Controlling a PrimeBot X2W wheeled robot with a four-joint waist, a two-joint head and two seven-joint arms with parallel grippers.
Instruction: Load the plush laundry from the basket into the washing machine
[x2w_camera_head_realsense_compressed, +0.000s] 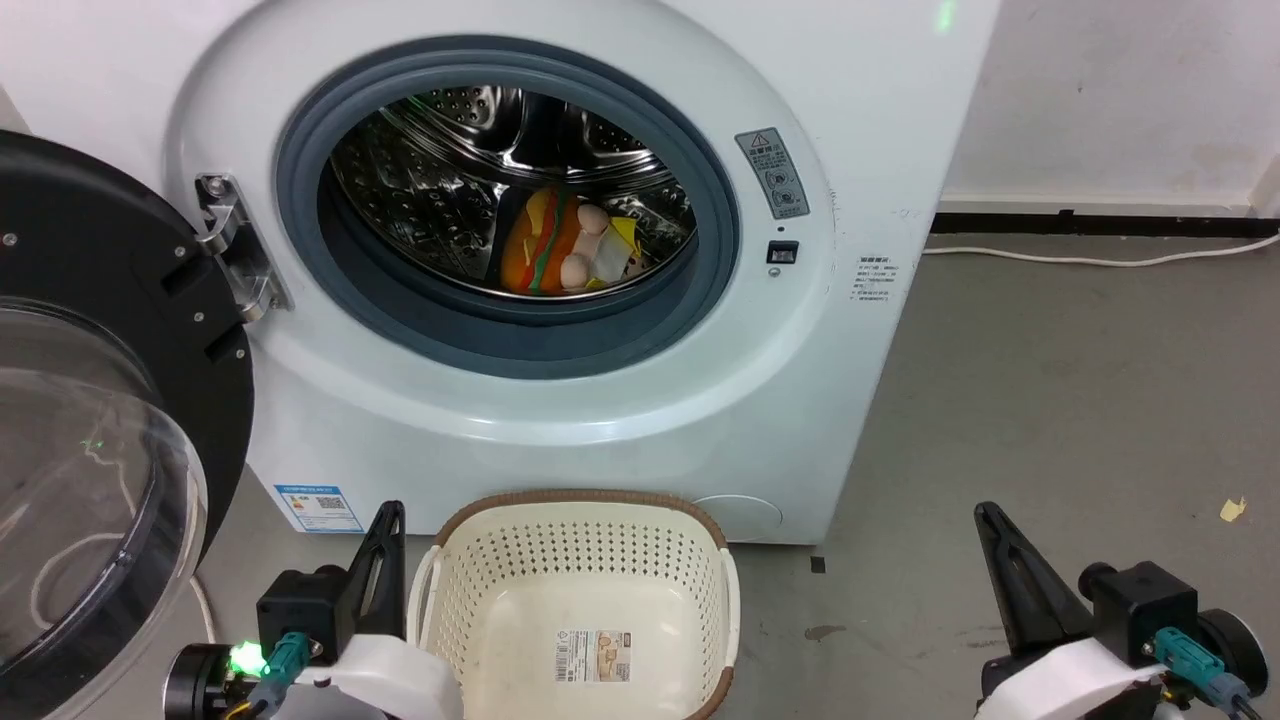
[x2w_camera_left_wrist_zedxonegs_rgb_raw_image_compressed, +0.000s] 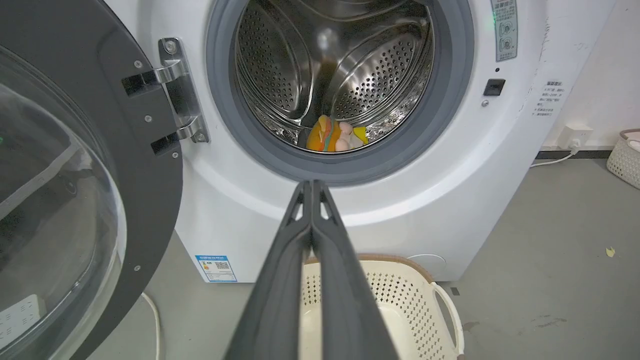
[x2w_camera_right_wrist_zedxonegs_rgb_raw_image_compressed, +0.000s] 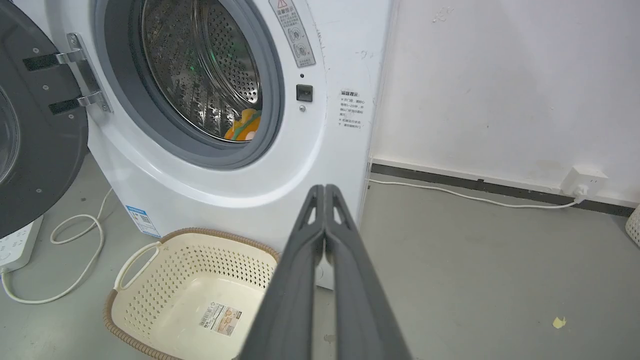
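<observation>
Plush laundry (x2w_camera_head_realsense_compressed: 560, 250) sits in the washing machine (x2w_camera_head_realsense_compressed: 850, 380); left hand (x2w_camera_left_wrist_zedxonegs_rgb_raw_image_compressed: 311, 184) and right hand (x2w_camera_right_wrist_zedxonegs_rgb_raw_image_compressed: 325, 187) closed, empty, so just stay clear.

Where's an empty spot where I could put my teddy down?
The grey floor right of the washing machine, up to the white cable, is mostly bare. So is the basket, apart from its sticker. Left is crowded: open door beside left end effector.

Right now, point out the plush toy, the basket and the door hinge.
plush toy (x2w_camera_head_realsense_compressed: 522, 258), head view: orange bun part.
basket (x2w_camera_head_realsense_compressed: 580, 496), head view: brown far rim.
door hinge (x2w_camera_head_realsense_compressed: 233, 250), head view: metal bracket.
</observation>
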